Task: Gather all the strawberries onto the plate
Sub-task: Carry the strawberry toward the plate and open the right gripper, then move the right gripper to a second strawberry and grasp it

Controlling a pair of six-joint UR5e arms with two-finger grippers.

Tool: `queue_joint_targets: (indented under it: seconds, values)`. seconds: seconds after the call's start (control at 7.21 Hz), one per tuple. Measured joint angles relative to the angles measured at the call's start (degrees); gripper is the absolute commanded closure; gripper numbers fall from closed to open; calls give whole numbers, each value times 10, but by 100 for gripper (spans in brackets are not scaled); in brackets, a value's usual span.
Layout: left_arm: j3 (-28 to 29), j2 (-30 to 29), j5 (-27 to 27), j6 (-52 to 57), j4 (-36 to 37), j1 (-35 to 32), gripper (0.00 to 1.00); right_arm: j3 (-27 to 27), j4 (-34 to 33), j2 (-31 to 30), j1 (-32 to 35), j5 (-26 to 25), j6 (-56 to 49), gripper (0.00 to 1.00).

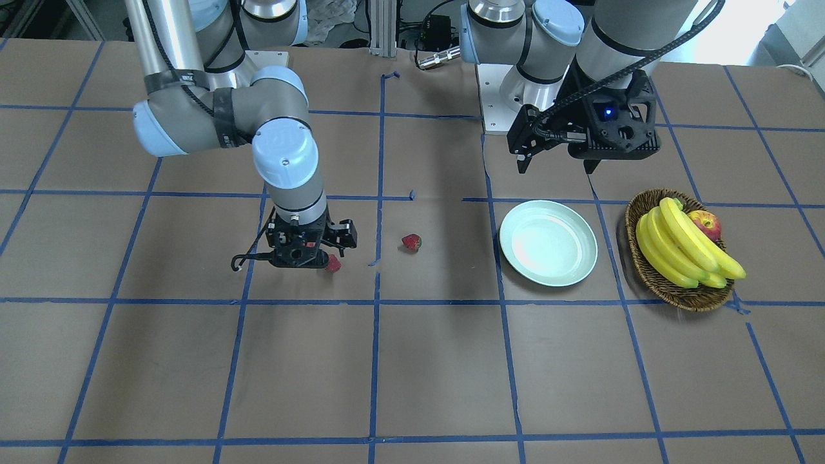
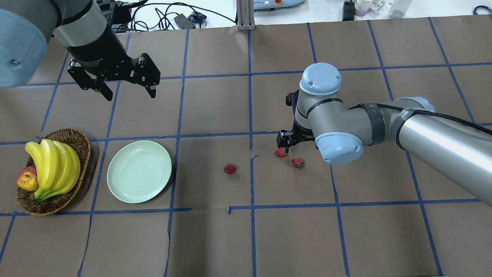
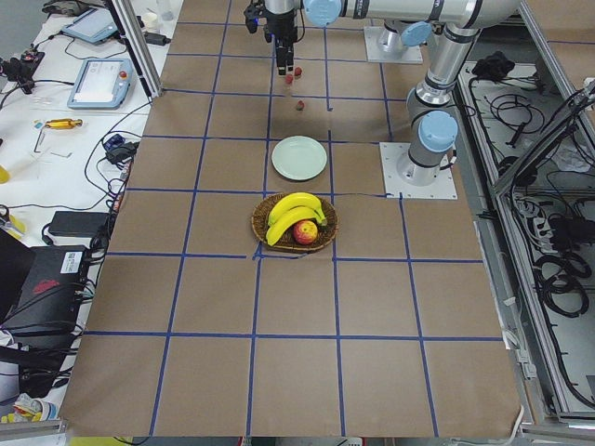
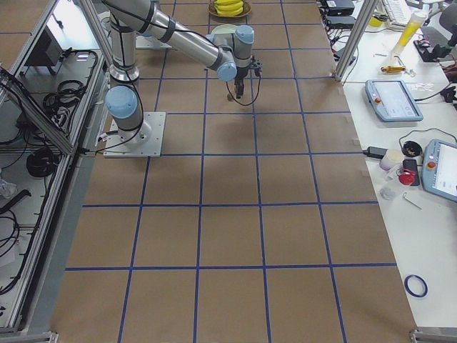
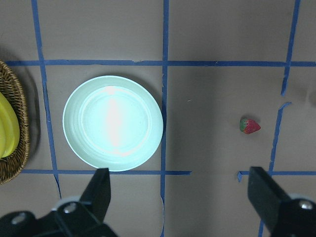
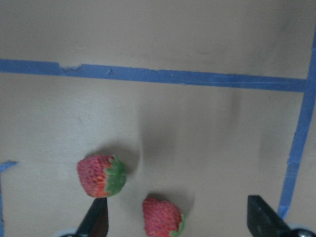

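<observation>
Your right gripper (image 6: pixel 178 222): low over table, jaws released, straddling berry (image 6: pixel 160 217), nothing held; second berry (image 6: pixel 101 175) just beside one finger. Third berry (image 2: pixel 230 168) mid-worktop, nearer plate (image 2: pixel 139 176). Plate bare, toward left end, beside basket (image 2: pixel 84 150). Left gripper (image 2: pixel 128 94) released, hanging high near plate. Step, by my reading: first pick. Next: close on one berry only, mind neighbour, carry across to plate

My right wrist camera sits close over the desk (image 6: pixel 158 39); left wrist and overhead views share the plate (image 5: pixel 112 123).
</observation>
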Motion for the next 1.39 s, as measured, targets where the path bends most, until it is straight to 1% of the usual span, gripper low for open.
queue_joint_targets:
  seconds: [0.14,0.28,0.56,0.69,0.83,1.11,1.25,1.39]
  values:
    - [0,0,0,0,0,0,0,6,2,3,-7,0,-52,0]
    - [-1,-1,0,-1,0,0,0,14,4,6,-8,3,-82,0]
    - [-3,0,0,-1,0,-1,0,37,-3,7,-9,18,-90,0]
    - [-3,0,0,-1,1,-1,0,42,-4,6,-9,36,-82,22]
    - [-3,0,0,-1,1,-1,0,44,-5,7,-7,48,-69,32]
    - [-3,0,0,-1,1,-1,0,39,-8,9,-6,55,-60,31]
    - [-3,0,0,-1,1,-1,0,35,-9,12,-6,55,-60,32]
    - [-3,0,0,-1,1,-1,0,32,-9,14,-6,56,-61,49]
